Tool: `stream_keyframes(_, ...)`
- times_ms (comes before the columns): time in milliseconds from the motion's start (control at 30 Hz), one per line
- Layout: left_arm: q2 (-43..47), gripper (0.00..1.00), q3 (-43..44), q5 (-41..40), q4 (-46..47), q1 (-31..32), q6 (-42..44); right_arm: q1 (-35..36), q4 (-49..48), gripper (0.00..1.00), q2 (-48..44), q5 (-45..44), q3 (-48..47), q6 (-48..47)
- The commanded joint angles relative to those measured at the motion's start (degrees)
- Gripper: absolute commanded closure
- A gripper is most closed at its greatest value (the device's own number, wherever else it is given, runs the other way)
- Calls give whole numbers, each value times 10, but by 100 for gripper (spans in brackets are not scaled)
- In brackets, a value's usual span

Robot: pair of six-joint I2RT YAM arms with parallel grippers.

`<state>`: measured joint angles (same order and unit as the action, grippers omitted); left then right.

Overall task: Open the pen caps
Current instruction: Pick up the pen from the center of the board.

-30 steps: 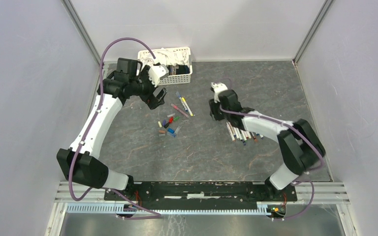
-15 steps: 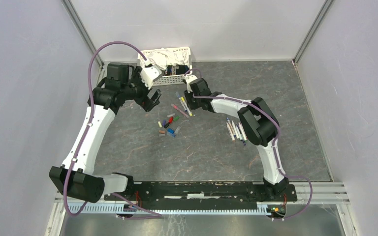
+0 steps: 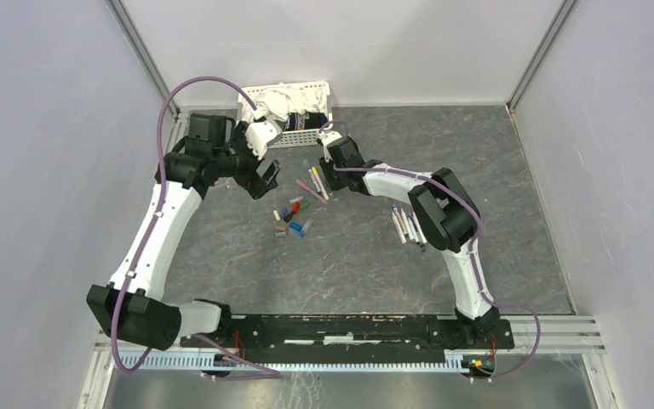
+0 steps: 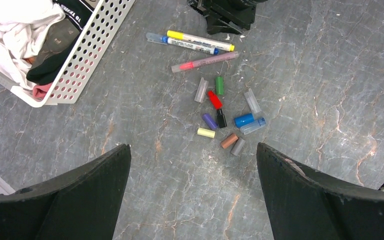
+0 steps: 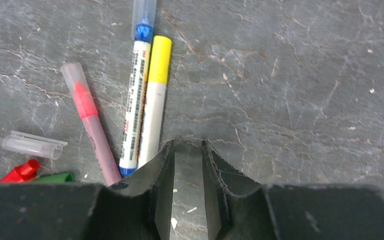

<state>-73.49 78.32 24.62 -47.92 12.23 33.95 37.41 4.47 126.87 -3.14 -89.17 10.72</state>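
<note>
Three capped pens lie side by side: yellow point(image 4: 200, 41), blue point(image 4: 180, 44) and pink point(image 4: 205, 61); they also show in the top view point(image 3: 315, 182). Several loose pen caps point(image 4: 225, 117) lie in a cluster in front of them point(image 3: 290, 218). My left gripper point(image 4: 192, 146) hovers above the floor near the caps, wide open and empty point(image 3: 264, 176). My right gripper point(image 5: 187, 146) is low over the floor just right of the yellow pen point(image 5: 155, 110). Its jaws stand a narrow gap apart with nothing between them. Several uncapped pens point(image 3: 409, 226) lie in a pile to the right.
A white slotted basket point(image 3: 315, 126) of cloths stands at the back, close behind both grippers; its wall shows in the left wrist view point(image 4: 87, 47). Enclosure walls ring the dark marbled floor point(image 3: 349, 264).
My right arm has swung left from the pile of uncapped pens to the three capped pens. My left gripper has shifted slightly toward the caps, still open.
</note>
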Motion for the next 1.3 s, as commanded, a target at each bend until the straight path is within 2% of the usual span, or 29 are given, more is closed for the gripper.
stream_keyframes(0,-1,0,-3,22,-4,-1,11,1,-6,70,-61,-34,23,18)
stream_keyframes(267,-1,0,-8,26,-5,-1,12,18,-23,67,-67,11,9,28)
stream_keyframes(867,0,0,-12,24,-10,-1,22,22,13,71,6,-4,2,14)
stream_keyframes(1000,-2,0,-13,26,-13,-1,24,22,3,76,-13,-27,39,4)
stream_keyframes(1167,-7,0,-21,38,-18,-1,30,21,-23,100,-62,-30,113,-13)
stream_keyframes(1267,-12,0,-38,62,-25,-1,54,14,-54,100,-122,-14,167,-16)
